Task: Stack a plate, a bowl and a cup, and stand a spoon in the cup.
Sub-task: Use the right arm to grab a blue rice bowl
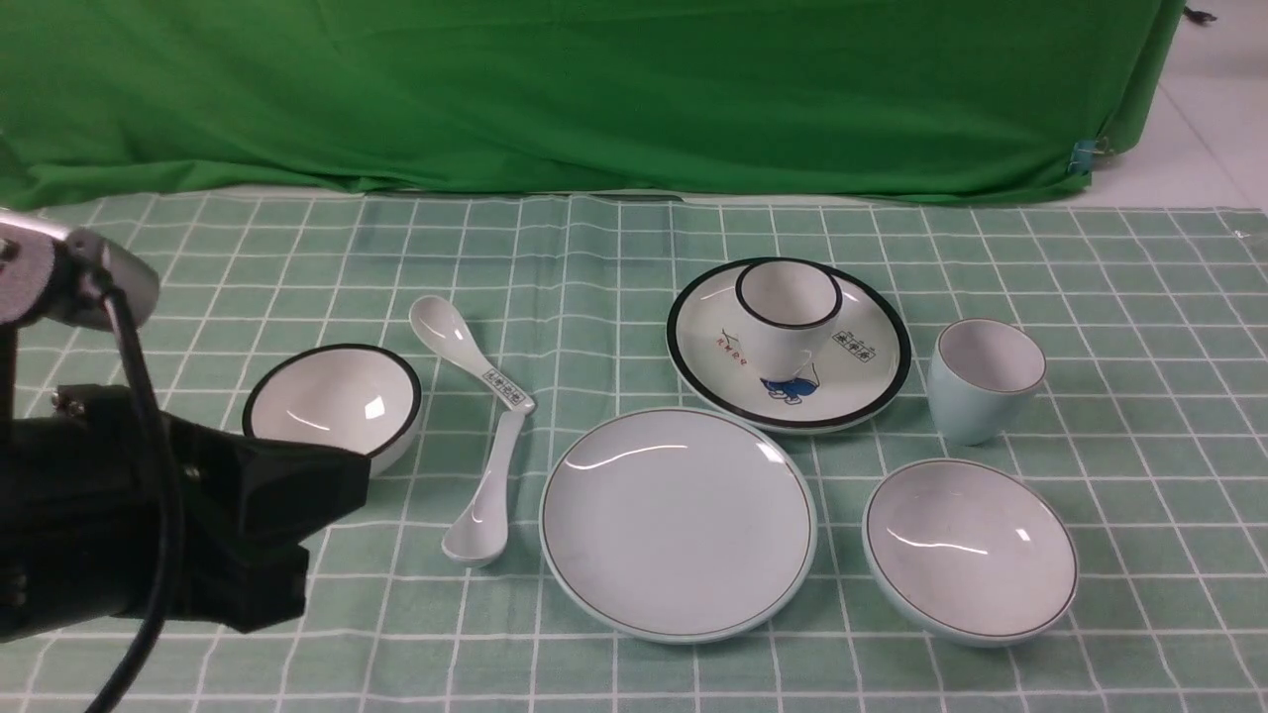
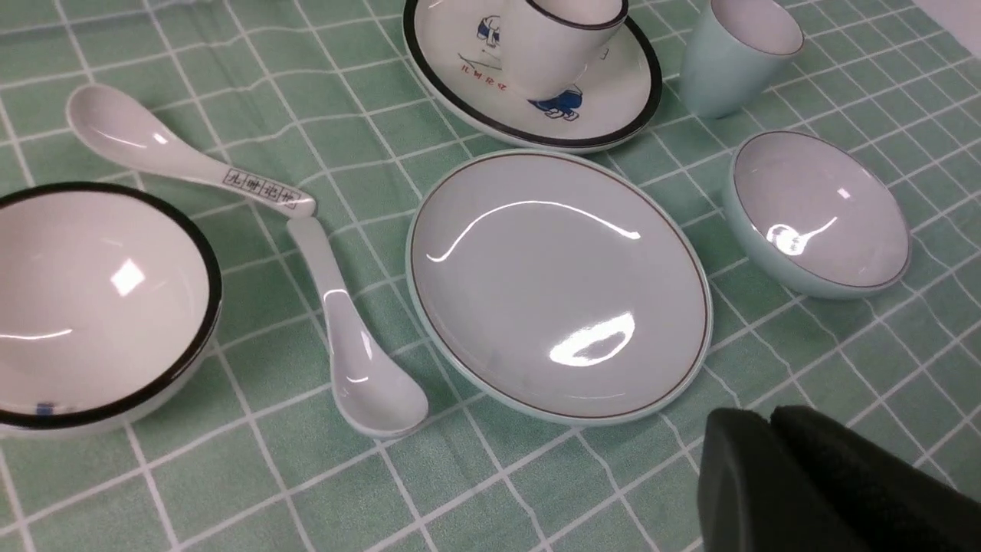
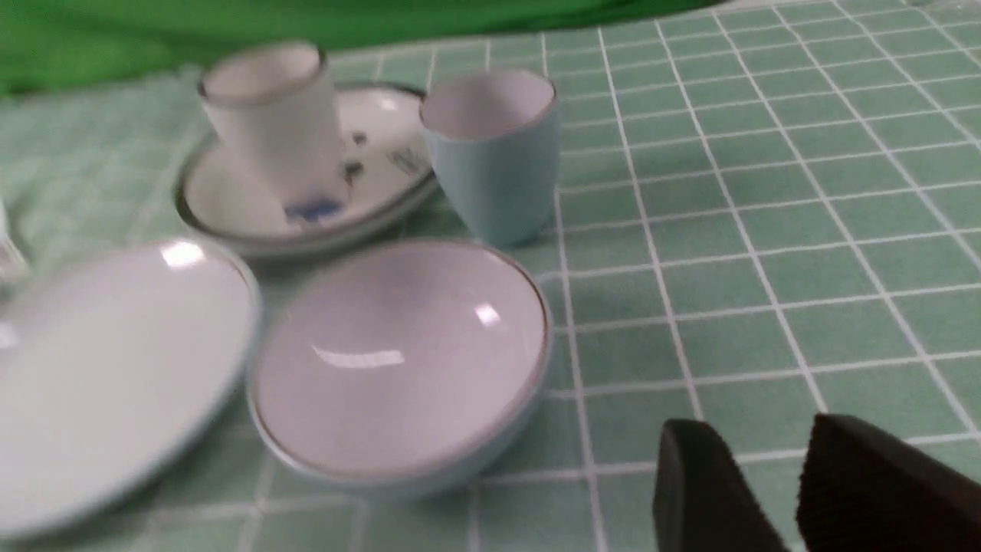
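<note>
- Green gridded desk (image 1: pixel 1139 555); left pincer (image 2: pixel 766 418) together, right pincer (image 3: pixel 736 422) apart.
- Plate (image 1: pixel 679 525) between spoon (image 1: pixel 490 495) and bowl (image 1: pixel 971 550); cup (image 1: pixel 984 376) behind the bowl.
- Off-centre bowl placement could tip the stack.

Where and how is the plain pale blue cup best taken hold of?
Probably by the rim of the cup, coming from above, one fingertip inside and one outside. It stands upright with its mouth open and has no handle. The near or right side of the wall looks the better choice, since the black-rimmed plate with its white cup sits to the left.
</note>
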Robot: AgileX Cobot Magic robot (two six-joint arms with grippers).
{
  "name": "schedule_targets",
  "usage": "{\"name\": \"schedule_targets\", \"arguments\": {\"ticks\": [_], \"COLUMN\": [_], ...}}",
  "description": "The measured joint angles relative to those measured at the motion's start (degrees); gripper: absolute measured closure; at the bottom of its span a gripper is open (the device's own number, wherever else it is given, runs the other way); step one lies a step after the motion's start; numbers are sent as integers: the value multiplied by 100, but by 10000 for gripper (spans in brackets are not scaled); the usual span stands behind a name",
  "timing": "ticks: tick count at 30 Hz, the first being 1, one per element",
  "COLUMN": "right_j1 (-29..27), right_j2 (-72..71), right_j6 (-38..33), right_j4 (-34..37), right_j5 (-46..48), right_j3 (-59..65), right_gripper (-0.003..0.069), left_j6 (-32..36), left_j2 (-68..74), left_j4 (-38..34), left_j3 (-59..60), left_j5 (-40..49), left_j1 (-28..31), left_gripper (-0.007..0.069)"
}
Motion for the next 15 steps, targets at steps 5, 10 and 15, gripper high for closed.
{"name": "schedule_targets", "arguments": {"ticks": [5,10,15], "right_j1": [0,203,1041], "right_j2": [0,157,1725], "right_j6": [1435,1836,267], "right_j4": [103,124,131], "right_j5": [-903,-338,1421], "right_j3": [0,-334,-2222], "right_gripper": [418,445,471], "left_j6": [161,185,185], "left_j2": [0,0,0], "left_j4": [0,0,0], "left_j3": [0,0,0], "left_j5": [-31,-20,-20], "left_j1": [-2,-2,-2], "left_gripper": [607,607,607]}}
